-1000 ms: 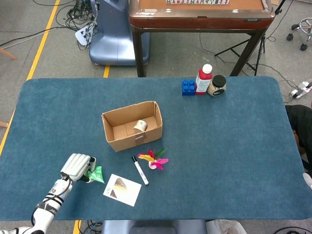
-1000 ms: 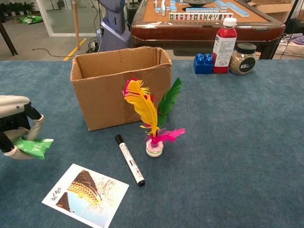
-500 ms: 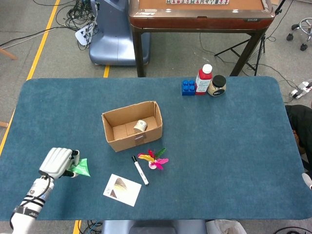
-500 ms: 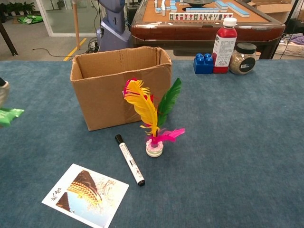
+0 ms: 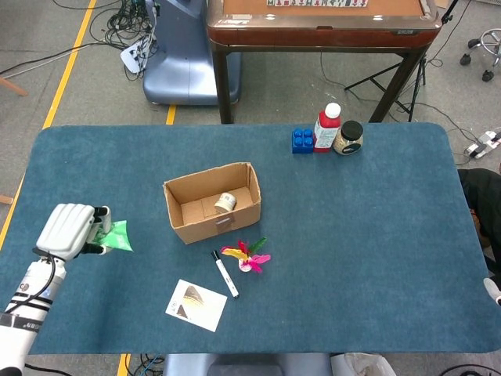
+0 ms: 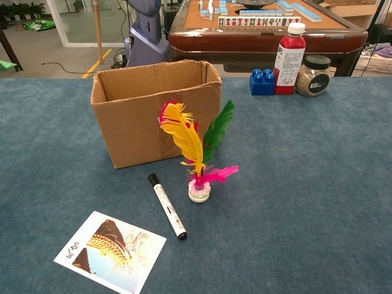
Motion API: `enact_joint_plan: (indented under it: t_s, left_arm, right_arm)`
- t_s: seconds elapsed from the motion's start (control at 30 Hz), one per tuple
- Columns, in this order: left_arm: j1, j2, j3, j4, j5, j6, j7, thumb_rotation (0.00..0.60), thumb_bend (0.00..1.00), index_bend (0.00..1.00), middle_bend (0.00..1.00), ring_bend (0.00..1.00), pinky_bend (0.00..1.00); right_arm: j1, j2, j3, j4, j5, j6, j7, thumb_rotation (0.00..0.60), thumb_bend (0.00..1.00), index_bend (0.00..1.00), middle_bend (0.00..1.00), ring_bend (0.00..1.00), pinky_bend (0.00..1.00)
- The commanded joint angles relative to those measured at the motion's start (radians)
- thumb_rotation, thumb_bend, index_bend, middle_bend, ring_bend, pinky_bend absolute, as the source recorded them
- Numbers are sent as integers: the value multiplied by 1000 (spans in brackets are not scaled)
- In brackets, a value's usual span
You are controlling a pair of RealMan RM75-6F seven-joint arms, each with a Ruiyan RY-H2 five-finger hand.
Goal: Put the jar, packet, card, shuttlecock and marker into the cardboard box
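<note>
Cardboard box (image 5: 211, 201) open on top, shuttlecock (image 5: 246, 257) and marker (image 5: 225, 273) crowding its near side

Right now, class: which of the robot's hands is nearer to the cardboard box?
Left. The left hand holds the green packet, off to the left of the cardboard box. The right hand appears in neither view, so its position cannot be compared.
</note>
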Motion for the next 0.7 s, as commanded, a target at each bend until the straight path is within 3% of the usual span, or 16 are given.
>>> enact_joint_plan:
  t_s: [0.03,0.17,0.37,0.57,0.7]
  left_arm:
    - [-76,5,-69,-3,-102,-61,7,600,128,667,930,927,1000]
    - [-165,-29,-129,27,-218,-107,30,600,128,665,930,926,1000]
    - [-292,-124,-166,100,-368,-134,111,600,128,659,928,924,1000]
    - [-386,-223,-155,176,-470,-140,190,600,128,641,923,916,1000]
    - [-413,-266,-138,186,-478,-130,217,600,128,620,919,912,1000]
  right_arm:
    - [0,0,0,0,1,0,0,600,191,257,351,262,392]
    - [-2,2,2,1,3,3,7,600,191,257,351,262,392]
    - [-5,7,2,3,1,8,20,600,191,257,351,262,392]
    - [-6,10,2,7,0,8,31,600,191,257,351,262,392]
    - [-5,11,2,8,0,6,36,600,191,257,351,262,392]
